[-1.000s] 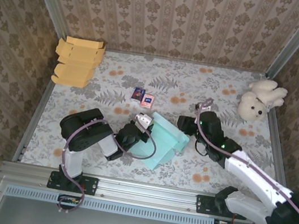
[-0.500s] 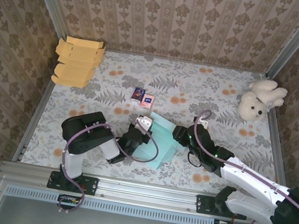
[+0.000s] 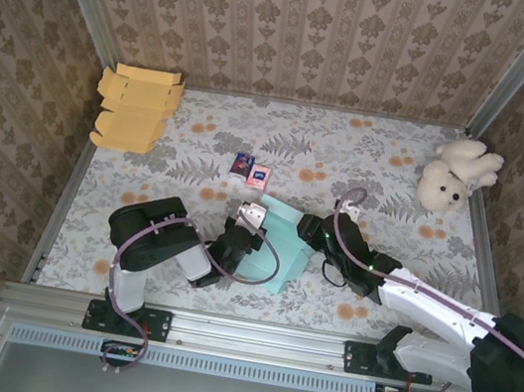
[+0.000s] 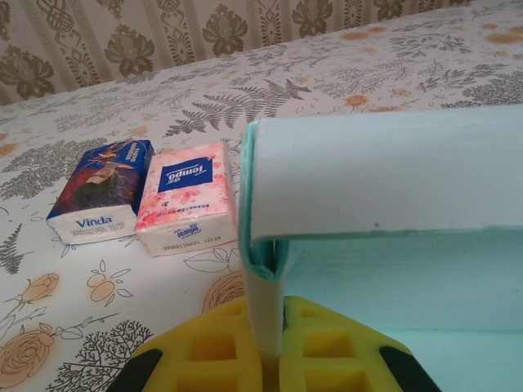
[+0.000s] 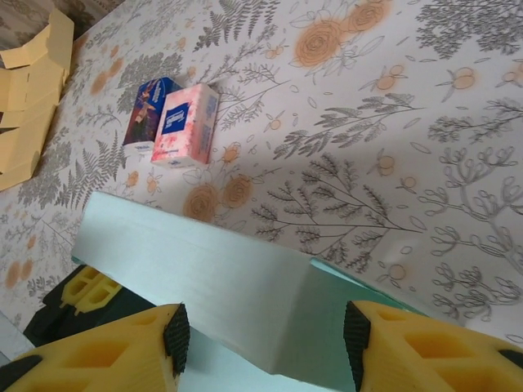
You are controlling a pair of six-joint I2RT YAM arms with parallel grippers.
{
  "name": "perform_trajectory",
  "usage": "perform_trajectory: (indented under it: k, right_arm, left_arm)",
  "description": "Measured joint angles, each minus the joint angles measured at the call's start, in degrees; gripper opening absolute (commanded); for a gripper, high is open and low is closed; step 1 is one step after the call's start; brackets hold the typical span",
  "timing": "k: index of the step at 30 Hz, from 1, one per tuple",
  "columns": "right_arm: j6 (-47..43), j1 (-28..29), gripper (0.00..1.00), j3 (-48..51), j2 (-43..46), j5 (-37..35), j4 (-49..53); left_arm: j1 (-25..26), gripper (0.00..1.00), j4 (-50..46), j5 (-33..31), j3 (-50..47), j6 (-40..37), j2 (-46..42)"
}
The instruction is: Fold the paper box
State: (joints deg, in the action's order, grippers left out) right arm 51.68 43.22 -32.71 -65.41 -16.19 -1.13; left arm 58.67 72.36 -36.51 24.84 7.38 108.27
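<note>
Tablecloth (image 3: 348,160) floral (orange blooms), paper box (image 3: 281,231) on it, walls (image 3: 301,22) damask-papered

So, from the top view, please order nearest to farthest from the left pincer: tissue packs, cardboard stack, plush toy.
1. Tissue packs, just behind the left pincer.
2. Cardboard stack, far left corner.
3. Plush toy, far right corner.

- Plain pale mint-green paper box (image 3: 279,244).
- White counter (image 3: 348,160) printed with orange blossoms and grey ferns.
- One dark blue tissue pack (image 3: 241,163), one pink tissue pack (image 3: 259,176).
- Tan-yellow cardboard stack (image 3: 136,107).
- Cream plush toy (image 3: 455,174).
</note>
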Motion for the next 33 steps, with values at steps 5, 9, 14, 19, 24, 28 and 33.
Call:
perform_trajectory:
  k: [5,9,14,19,24,28,33]
  right_arm:
    - [-0.3,1.5,0.57,-1.8,-1.0,-0.9,1.7]
    - [-1.1,3.5,0.57,-3.5,0.3,-2.9,5.4]
    - [-2.0,4.9,0.57,-5.0,2.7,-4.7,7.3]
    - [-2.0,5.2,0.59,-5.2,-0.2,-6.4,7.3]
    - [-1.8,5.2,0.6,-5.0,-3.0,-8.8,7.0]
    - [-1.7,4.4,0.6,-4.3,-3.6,-9.3,6.1]
    - [-2.4,1.4,0.61,-4.2,-5.2,-9.8,4.6]
  left_arm:
    - [0.3,0.0,-0.1,-1.4,0.1,0.2,0.0]
    - [0.6,0.0,0.0,-1.6,0.7,0.2,0.6]
    - [0.9,0.0,0.1,-1.9,1.0,0.5,1.3]
    - [0.9,0.0,0.3,-2.0,1.1,0.7,1.5]
    - [1.2,0.0,0.3,-2.4,1.1,0.8,1.5]
    - [1.4,0.0,0.3,-2.5,1.1,0.8,1.5]
    - [1.4,0.0,0.4,-2.7,1.1,0.9,1.5]
